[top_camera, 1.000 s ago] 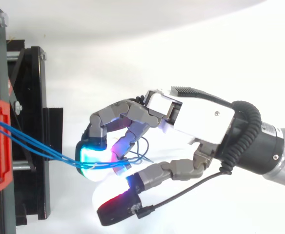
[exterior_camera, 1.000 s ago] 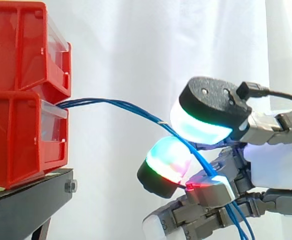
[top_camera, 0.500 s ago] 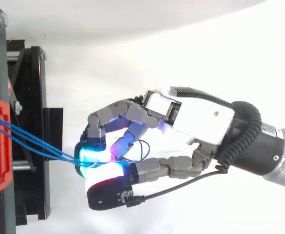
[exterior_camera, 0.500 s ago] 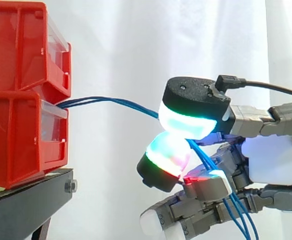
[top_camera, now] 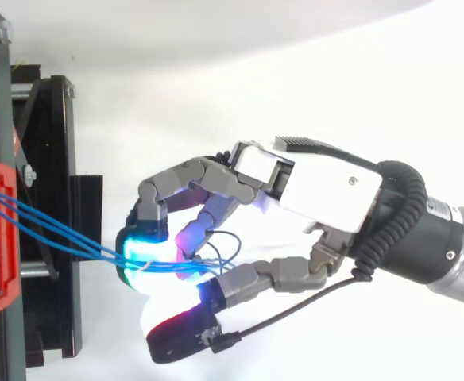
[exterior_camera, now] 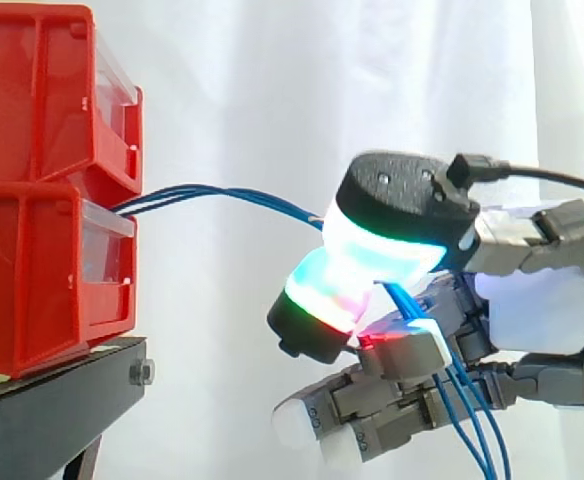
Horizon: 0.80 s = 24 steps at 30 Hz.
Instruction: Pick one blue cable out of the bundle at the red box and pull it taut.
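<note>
A bundle of thin blue cables (exterior_camera: 234, 192) comes out from the front of the stacked red plastic bins (exterior_camera: 42, 200), right at the seam where the upper bin sits on the lower one, above the lower bin's clear front. The bins stand on a black metal stand (exterior_camera: 57, 395) with a white curtain (exterior_camera: 272, 70) hanging behind. From the side I count about three separate strands, glossy and slim, lying close together. They rise a little as they leave the bins, then slope down in a gentle curve across open air to the robot's grey and white hand (top_camera: 319, 186). From above, the strands are spread apart at the bin's edge and draw together into one point at the hand. The hand's fingers are curled in, and two glowing fingertips (exterior_camera: 377, 245), the upper cyan and the lower green and red, are pressed together with the cables caught between them. I cannot tell whether the pinch holds one strand or all of them. Beyond the pinch the cables make a small loose loop in front of the palm, and several blue strands hang down below the hand.
</note>
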Each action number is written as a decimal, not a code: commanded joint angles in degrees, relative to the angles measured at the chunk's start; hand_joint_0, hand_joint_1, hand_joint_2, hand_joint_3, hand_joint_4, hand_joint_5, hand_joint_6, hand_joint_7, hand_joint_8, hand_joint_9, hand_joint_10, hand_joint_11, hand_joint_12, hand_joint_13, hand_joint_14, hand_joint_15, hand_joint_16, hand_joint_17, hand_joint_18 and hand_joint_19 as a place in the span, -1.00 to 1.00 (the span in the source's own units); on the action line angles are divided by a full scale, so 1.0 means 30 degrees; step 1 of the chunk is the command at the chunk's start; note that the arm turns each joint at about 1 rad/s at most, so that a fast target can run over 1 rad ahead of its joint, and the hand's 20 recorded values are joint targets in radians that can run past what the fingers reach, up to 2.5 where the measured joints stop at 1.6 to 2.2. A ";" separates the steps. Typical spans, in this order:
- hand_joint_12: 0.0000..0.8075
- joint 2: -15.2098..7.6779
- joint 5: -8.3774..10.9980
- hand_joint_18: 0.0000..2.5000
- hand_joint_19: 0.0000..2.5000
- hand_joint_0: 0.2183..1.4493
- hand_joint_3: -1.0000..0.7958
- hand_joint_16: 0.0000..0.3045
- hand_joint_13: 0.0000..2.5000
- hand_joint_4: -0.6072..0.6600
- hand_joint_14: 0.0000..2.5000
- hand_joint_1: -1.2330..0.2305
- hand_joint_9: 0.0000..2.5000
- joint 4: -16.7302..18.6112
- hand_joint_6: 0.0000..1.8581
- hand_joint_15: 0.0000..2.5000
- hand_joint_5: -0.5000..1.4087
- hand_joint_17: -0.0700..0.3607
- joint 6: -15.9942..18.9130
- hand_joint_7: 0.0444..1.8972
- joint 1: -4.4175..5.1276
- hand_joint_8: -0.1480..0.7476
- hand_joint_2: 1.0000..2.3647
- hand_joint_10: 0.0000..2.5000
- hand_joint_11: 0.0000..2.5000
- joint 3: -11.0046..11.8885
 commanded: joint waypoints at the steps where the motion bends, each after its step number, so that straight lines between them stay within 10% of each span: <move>1: -0.04 -0.0012 -0.0001 -0.59 -0.74 -0.61 -0.44 -0.60 -0.47 0.17 -0.99 -0.30 -0.01 -0.0261 -0.07 -0.70 -0.62 -0.04 0.0000 0.11 -0.0036 0.12 -1.00 -0.99 0.09 0.0188; 10: -0.09 -0.0012 -0.0001 -0.63 -0.70 -0.50 -0.44 -0.63 -0.49 0.12 -0.99 -0.13 -0.02 -0.0319 -0.08 -0.70 -0.62 -0.09 0.0000 0.16 -0.0036 0.06 -1.00 -0.99 0.09 0.0188; 24: -0.12 -0.0012 -0.0001 -0.59 -0.73 -0.33 -0.15 -0.66 -0.47 0.10 -0.99 -0.46 -0.04 -0.0319 -0.04 -0.69 -0.63 -0.13 0.0000 0.14 -0.0036 0.01 -0.98 -0.99 0.13 0.0217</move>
